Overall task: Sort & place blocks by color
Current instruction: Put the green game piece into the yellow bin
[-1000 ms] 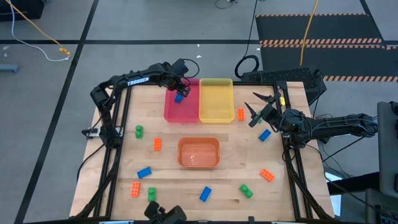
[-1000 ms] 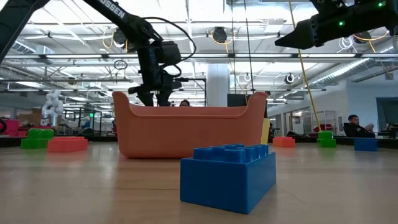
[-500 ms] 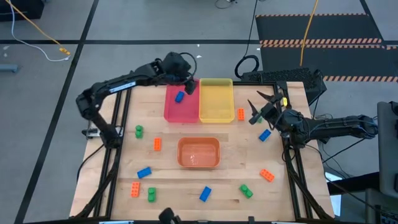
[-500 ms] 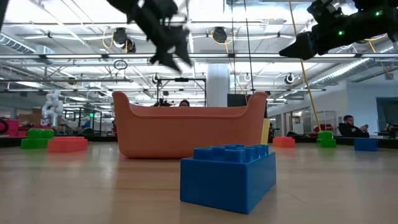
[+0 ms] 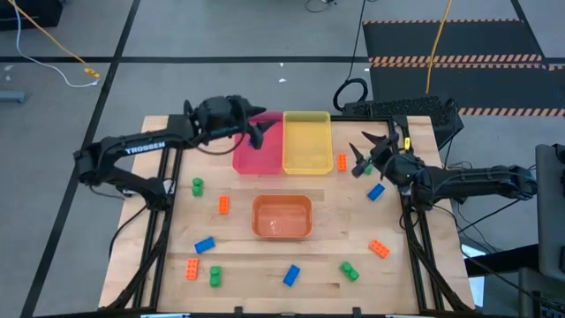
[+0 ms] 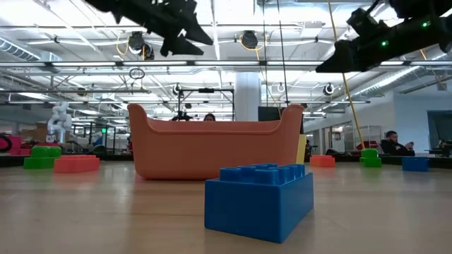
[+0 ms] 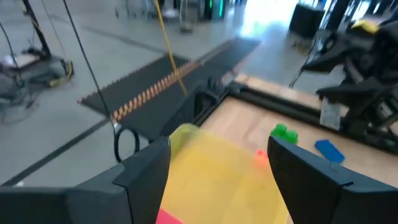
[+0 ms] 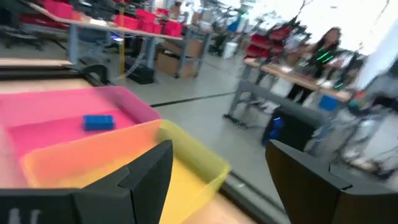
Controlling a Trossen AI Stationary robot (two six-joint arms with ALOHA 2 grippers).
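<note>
My left gripper (image 5: 261, 131) (image 7: 217, 152) hangs open and empty over the pink tray (image 5: 256, 152), high above the table in the low view (image 6: 185, 32). One blue block (image 8: 98, 122) lies on the floor of that pink tray. My right gripper (image 5: 360, 157) (image 6: 339, 60) is open and empty too. It hovers right of the yellow tray (image 5: 307, 141), above a green block (image 7: 285, 132), an orange block (image 5: 342, 162) and a blue block (image 5: 375, 191). Other blue, green and orange blocks lie flat on the table.
The orange tray (image 5: 282, 216) stands mid-table. Loose blocks: green (image 5: 197, 185), orange (image 5: 223, 204), blue (image 5: 205, 245), orange (image 5: 192, 269) and green (image 5: 214, 276) on the left. Blue (image 5: 290, 276), green (image 5: 350, 270) and orange (image 5: 379, 249) lie near the front. People sit beyond the table.
My left gripper has risen out of the pink tray, leaving the blue block lying there, and its arm has swung back toward the table's left edge. My right gripper has stayed almost where it was.
</note>
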